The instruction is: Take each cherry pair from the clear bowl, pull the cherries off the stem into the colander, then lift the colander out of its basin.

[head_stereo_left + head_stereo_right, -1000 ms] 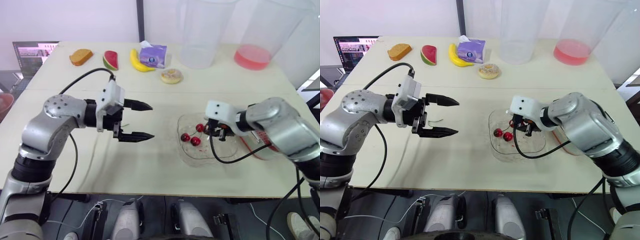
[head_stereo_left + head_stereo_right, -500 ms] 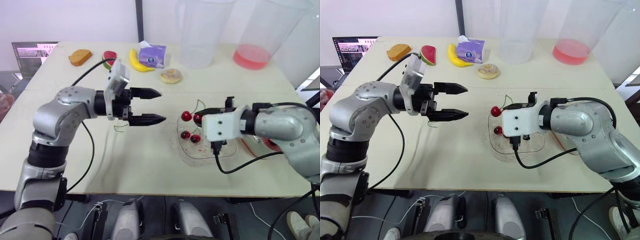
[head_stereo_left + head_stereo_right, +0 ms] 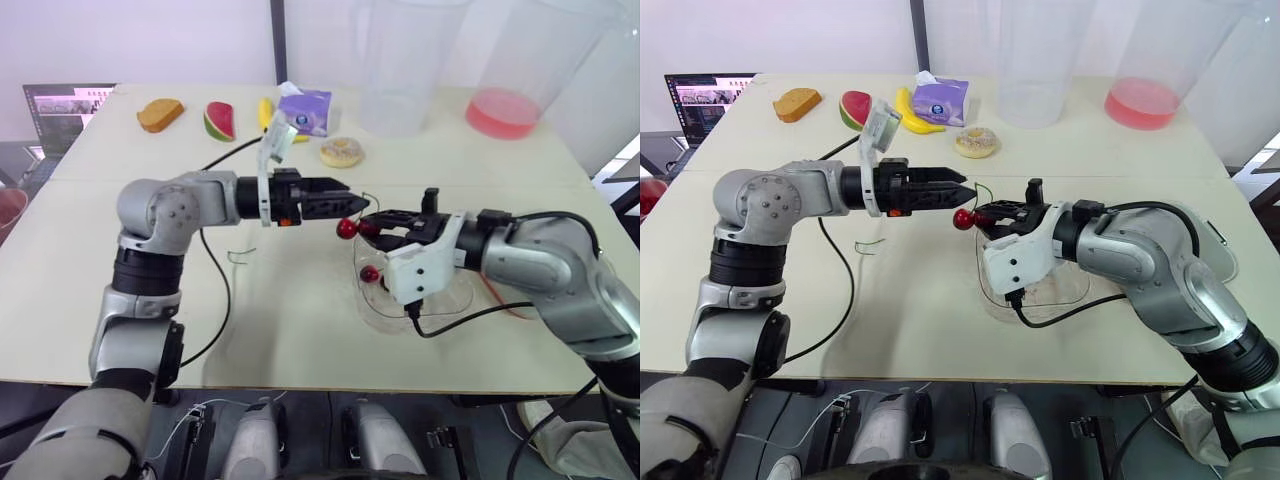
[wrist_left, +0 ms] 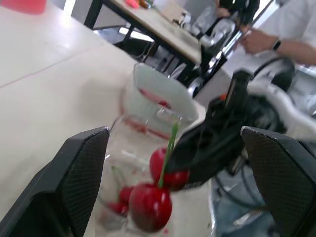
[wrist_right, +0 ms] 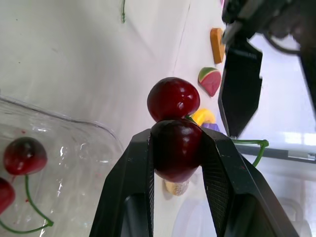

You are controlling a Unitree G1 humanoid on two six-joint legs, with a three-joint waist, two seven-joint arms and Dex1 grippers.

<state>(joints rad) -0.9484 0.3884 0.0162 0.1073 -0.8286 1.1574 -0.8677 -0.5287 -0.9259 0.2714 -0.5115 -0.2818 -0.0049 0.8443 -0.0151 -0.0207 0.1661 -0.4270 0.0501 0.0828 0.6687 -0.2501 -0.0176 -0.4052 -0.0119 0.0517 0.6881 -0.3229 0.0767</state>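
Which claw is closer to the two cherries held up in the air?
Right. The right gripper is shut on one cherry of the cherry pair; the left gripper is open, straddling the pair without touching it.

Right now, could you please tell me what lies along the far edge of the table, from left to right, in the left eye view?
bread slice, watermelon slice, banana, tissue pack, donut, clear jug, jug with pink liquid
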